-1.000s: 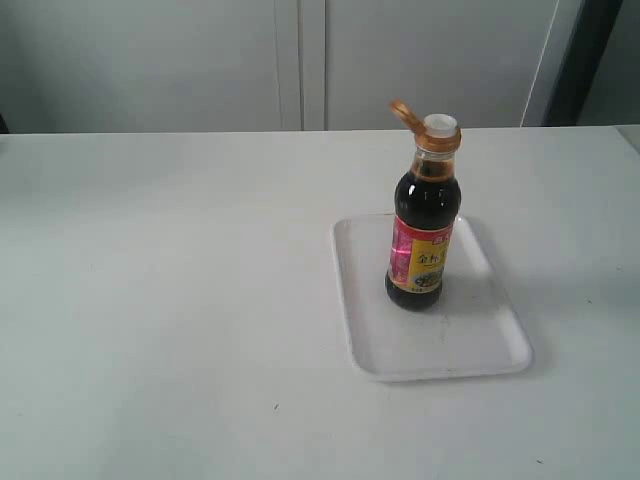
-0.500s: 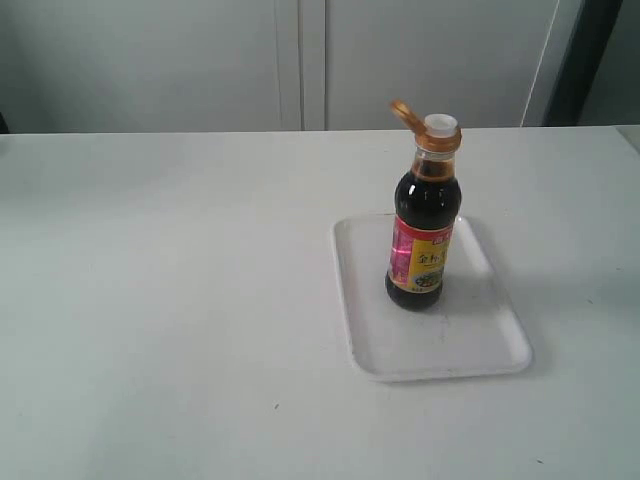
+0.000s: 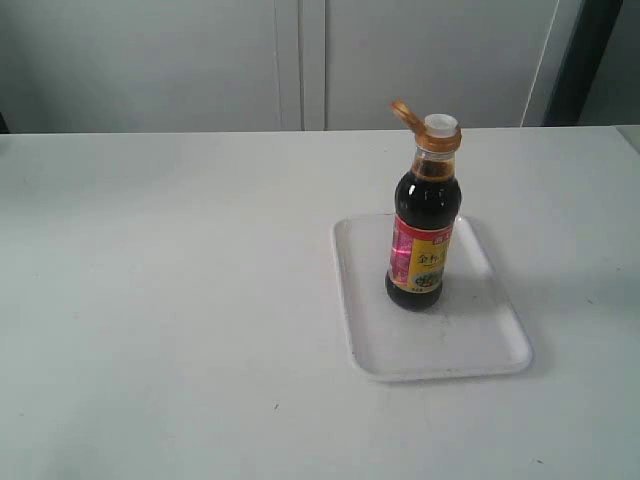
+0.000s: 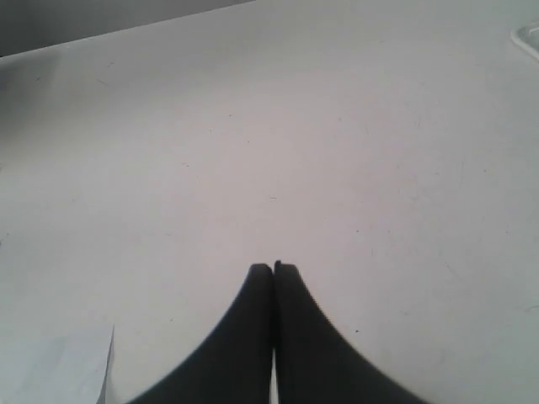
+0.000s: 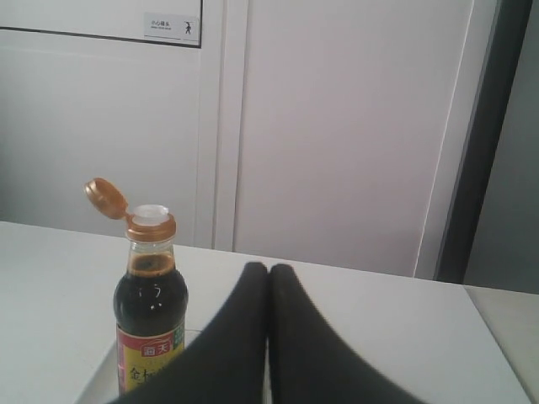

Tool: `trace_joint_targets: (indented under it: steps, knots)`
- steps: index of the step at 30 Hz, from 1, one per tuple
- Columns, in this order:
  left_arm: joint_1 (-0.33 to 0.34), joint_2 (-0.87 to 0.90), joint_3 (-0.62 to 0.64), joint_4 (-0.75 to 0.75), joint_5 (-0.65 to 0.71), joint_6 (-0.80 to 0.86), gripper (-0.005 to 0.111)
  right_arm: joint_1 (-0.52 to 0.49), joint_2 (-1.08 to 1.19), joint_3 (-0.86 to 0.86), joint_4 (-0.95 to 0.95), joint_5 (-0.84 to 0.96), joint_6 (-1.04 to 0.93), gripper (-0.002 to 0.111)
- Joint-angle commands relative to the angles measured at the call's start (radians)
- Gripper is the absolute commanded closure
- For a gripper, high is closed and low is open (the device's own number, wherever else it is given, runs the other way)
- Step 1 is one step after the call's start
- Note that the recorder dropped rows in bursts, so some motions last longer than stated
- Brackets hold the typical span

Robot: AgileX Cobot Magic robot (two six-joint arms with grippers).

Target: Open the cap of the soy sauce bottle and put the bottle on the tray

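Note:
The soy sauce bottle (image 3: 424,225) stands upright on the white tray (image 3: 470,345), right of the table's middle. Its amber cap (image 3: 405,114) is flipped open and leans back on its hinge, baring the white spout (image 3: 440,124). The right wrist view also shows the bottle (image 5: 150,311) with its cap (image 5: 105,198) open and a sliver of the tray (image 5: 99,377). My right gripper (image 5: 269,269) is shut with nothing in it, apart from the bottle. My left gripper (image 4: 274,268) is shut and empty over bare table. Neither gripper appears in the exterior view.
The white table (image 3: 170,290) spreads wide to the left of the tray. A pale wall with cabinet panels (image 3: 300,60) runs behind it. A corner of the tray (image 4: 529,38) shows at the edge of the left wrist view.

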Motion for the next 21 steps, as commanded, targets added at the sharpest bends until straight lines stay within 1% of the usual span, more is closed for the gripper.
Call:
trace_joint_targets:
  steps: [1,5,9,13,15,18,21]
  knots:
    - [0.003,-0.009,0.049,-0.014,-0.036,-0.006,0.107,0.001,-0.004,0.004,0.005,-0.003,-0.002,0.108]
    - [0.017,-0.057,0.074,-0.032,-0.037,-0.006,0.107,0.001,-0.004,0.004,0.005,-0.003,-0.002,0.108]
    - [0.085,-0.097,0.102,-0.045,-0.037,-0.006,0.107,0.001,-0.004,0.004,0.005,-0.003,-0.002,0.108]
    - [0.154,-0.097,0.119,-0.067,-0.035,-0.006,0.107,0.001,-0.004,0.004,0.005,-0.003,-0.002,0.108]
    - [0.176,-0.097,0.121,-0.072,-0.035,-0.006,0.107,0.001,-0.004,0.004,0.005,-0.003,-0.002,0.108]
    - [0.18,-0.097,0.135,-0.072,-0.042,-0.011,0.107,0.001,-0.004,0.004,0.005,-0.003,-0.002,0.108]
    - [0.18,-0.097,0.139,-0.063,-0.107,-0.049,0.107,0.001,-0.004,0.004,0.005,-0.003,-0.002,0.108]
